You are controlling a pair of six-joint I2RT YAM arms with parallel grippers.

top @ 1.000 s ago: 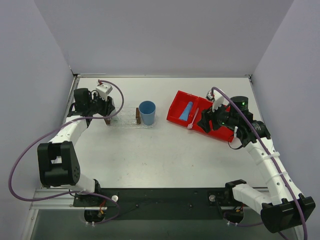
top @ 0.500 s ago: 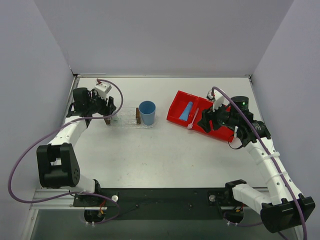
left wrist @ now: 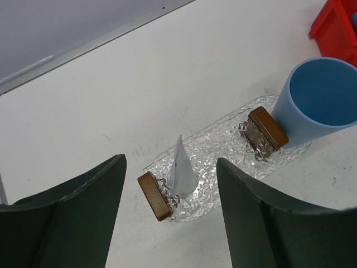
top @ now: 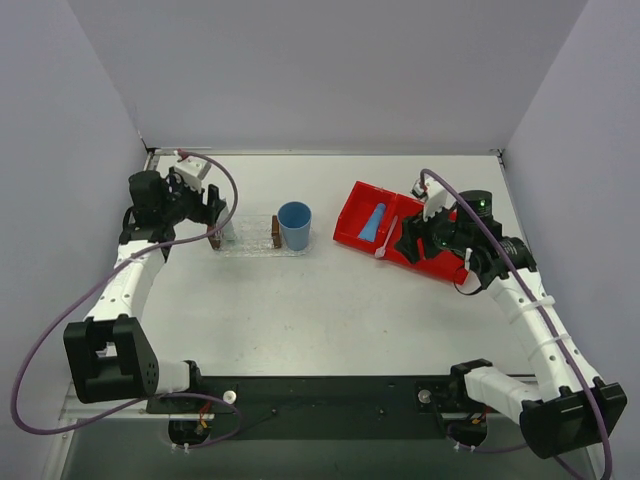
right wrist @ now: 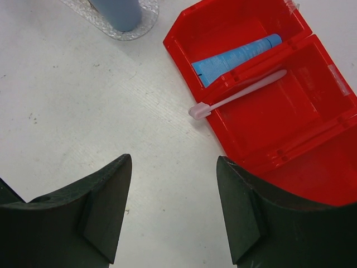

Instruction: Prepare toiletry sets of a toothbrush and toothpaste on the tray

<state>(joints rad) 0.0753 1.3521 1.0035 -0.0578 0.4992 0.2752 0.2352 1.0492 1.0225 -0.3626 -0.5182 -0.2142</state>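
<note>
The clear bumpy tray [left wrist: 223, 146] lies left of centre, also in the top view [top: 252, 245]. The white-grey toothpaste [left wrist: 182, 167] stands on it, leaning by the left brown block [left wrist: 154, 195]; it shows in the top view [top: 228, 229]. My left gripper [left wrist: 170, 223] is open and empty just above and left of it [top: 213, 208]. The blue toothpaste [right wrist: 237, 56] lies in the red bin [right wrist: 290, 128]. The pinkish toothbrush [right wrist: 240, 94] rests along the bin's divider, head over the rim. My right gripper [right wrist: 173, 218] is open and empty over the table beside the bin [top: 408, 240].
A blue cup [top: 294, 225] stands on the tray's right end next to the second brown block [left wrist: 268, 127]. The red bin [top: 440, 262] sits at an angle at the right. Grey walls close in the table on three sides.
My left gripper has drawn back up from the tray, leaving the white-grey toothpaste standing there. The right arm has barely shifted.
</note>
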